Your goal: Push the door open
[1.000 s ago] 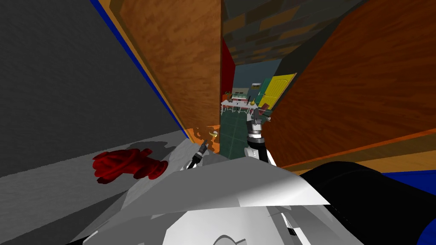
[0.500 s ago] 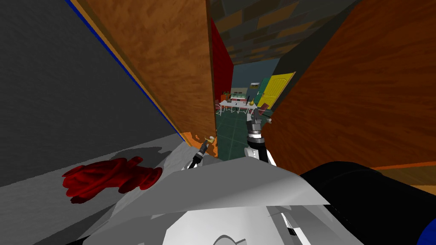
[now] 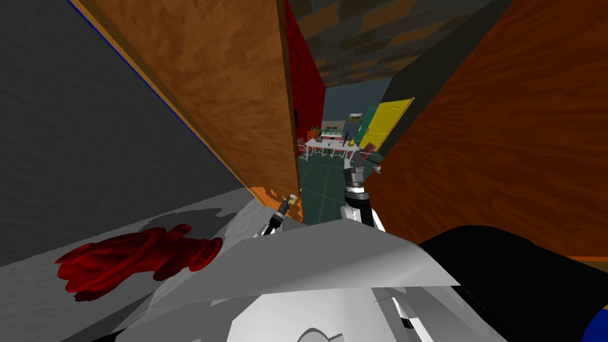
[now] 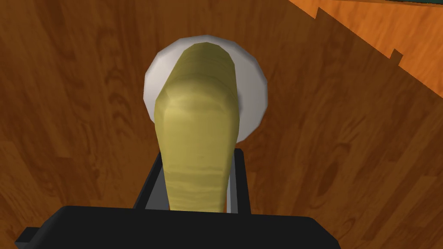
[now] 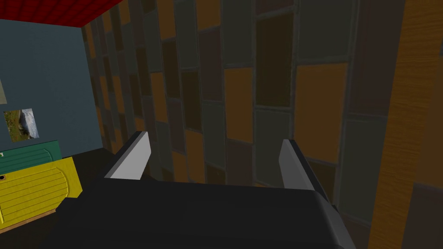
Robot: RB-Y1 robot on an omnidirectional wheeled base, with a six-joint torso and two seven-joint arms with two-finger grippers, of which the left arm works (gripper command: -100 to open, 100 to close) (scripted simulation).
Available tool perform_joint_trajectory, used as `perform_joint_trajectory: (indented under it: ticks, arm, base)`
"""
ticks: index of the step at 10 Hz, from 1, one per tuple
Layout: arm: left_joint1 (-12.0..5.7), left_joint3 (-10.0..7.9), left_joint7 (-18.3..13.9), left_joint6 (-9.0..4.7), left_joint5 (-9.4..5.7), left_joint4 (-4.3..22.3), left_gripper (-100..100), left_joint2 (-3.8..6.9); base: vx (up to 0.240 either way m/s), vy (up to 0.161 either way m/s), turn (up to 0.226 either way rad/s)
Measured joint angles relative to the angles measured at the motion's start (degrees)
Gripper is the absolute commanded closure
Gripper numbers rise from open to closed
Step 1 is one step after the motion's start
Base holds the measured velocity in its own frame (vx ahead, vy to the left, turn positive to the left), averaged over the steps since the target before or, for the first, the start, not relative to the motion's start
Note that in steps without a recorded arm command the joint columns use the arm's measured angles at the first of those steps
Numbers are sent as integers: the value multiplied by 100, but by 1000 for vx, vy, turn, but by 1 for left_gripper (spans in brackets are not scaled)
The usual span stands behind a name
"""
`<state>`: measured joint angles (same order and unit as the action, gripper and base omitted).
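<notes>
Left wrist view tells most of it: the door is a flat brown wood-grain slab right in front of the hand. Its yellowish lever handle sticks out of a round white plate toward the camera. The left pincer is clamped on that lever, one finger pressing each side.

My guess is the door's stiff and fairly heavy, and it'll only swing on its hinges, so it wants a steady shove, not a yank. The lever looks smooth and rounded, so the hold could slide off if the push goes sideways. It's a good place to hold though, since it sits near the free edge.

In the head view the door stands on my left, partly open. The gap shows green floor, with a white worktop and a yellow door far beyond. The right pincer hangs in that gap, fingers spread wide, holding nothing. A second brown door leaf is on the right, and a red lump lies on the grey floor to my left.
</notes>
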<state>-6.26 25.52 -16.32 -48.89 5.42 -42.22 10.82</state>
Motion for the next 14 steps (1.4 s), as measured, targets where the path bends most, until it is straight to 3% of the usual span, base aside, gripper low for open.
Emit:
perform_joint_trajectory:
  ticks: [4,8,11,13,14]
  arm:
    - [-8,0,0,12,0,-1,100,-4]
    - [77,-90,-14,68,75,14,100,-29]
    - [82,-223,-34,49,140,14,100,-59]
    - [41,-353,-11,-32,183,153,100,-121]
    - [92,-422,-14,43,223,68,100,-131]
  base:
    - [23,-13,14]
    - [137,-110,66]
    - [146,-134,91]
    - [156,-160,108]
    - [153,-139,107]
